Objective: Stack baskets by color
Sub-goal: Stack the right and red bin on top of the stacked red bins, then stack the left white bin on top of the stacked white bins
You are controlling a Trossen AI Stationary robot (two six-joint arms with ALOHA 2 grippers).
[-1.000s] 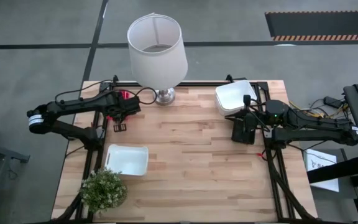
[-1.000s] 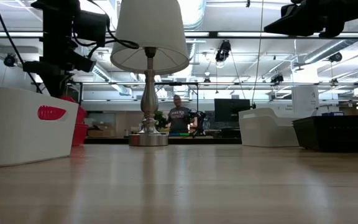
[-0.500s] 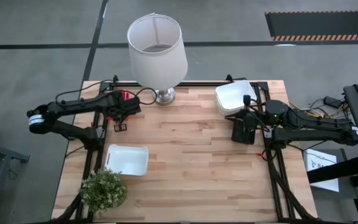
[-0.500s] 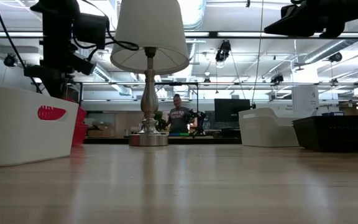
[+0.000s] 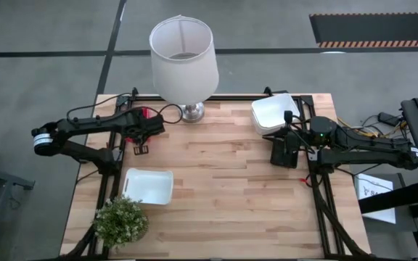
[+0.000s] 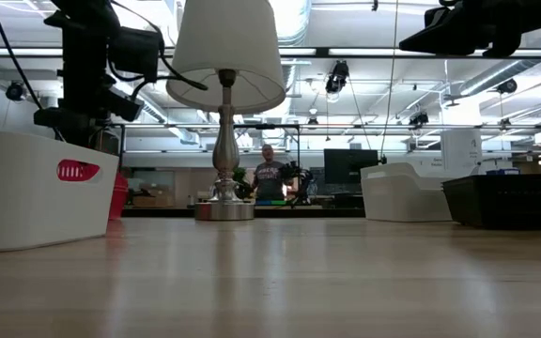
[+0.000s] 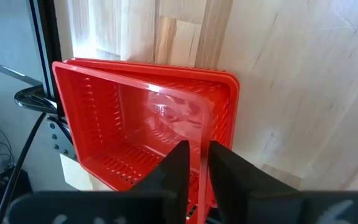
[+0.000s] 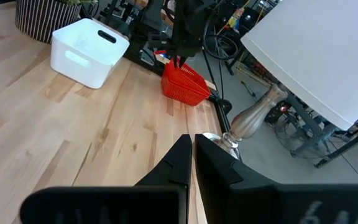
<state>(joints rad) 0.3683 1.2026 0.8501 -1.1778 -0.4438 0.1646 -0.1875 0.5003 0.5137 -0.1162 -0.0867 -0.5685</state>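
I look down on a wooden table (image 5: 216, 181) with an arm at each side. My left gripper (image 7: 193, 163) hangs over the red baskets (image 7: 145, 118), a nested stack at the table's far left edge beside the lamp (image 5: 183, 54); its fingers (image 7: 174, 167) straddle the near wall with a small gap, but I cannot tell whether they pinch it or have let go. One white basket (image 5: 149, 185) sits alone near the left front, just behind a potted plant (image 5: 120, 221). A white stack (image 5: 274, 112) rests at the far right corner, and the black baskets (image 6: 505, 200) sit just in front of it — under my right arm. My right gripper (image 8: 189, 155) hovers above them, clenched and holding nothing.
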